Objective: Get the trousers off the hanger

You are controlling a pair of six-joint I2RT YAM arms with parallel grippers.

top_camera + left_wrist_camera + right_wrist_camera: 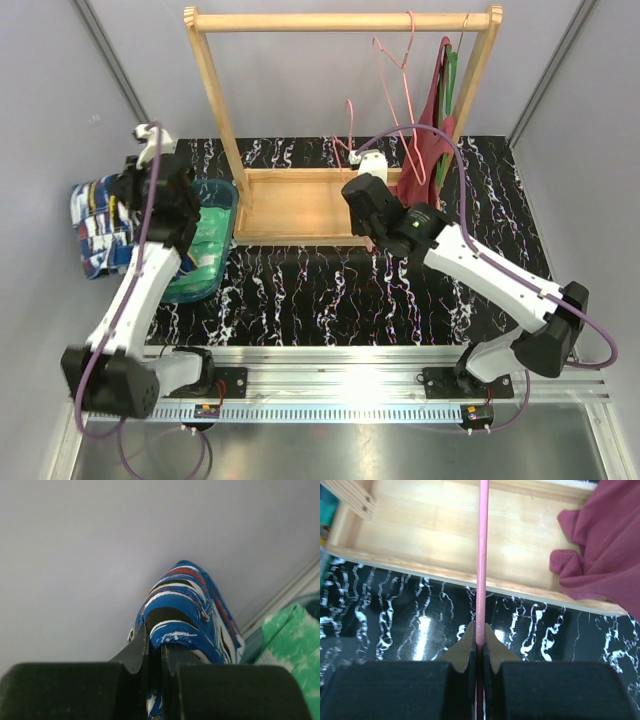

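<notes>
Left gripper (155,647), arm stretched leftward, pinches blue trousers (186,597); right gripper (480,639), above rack (430,535), clamps pink hanger (482,555).

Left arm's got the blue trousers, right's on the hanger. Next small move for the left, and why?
Probably swing the left gripper rightward over the teal bin before opening. It is shut on the blue patterned trousers, which hang left of the bin, outside it; the green trousers already lie inside. The right gripper is shut on the pink hanger.
</notes>
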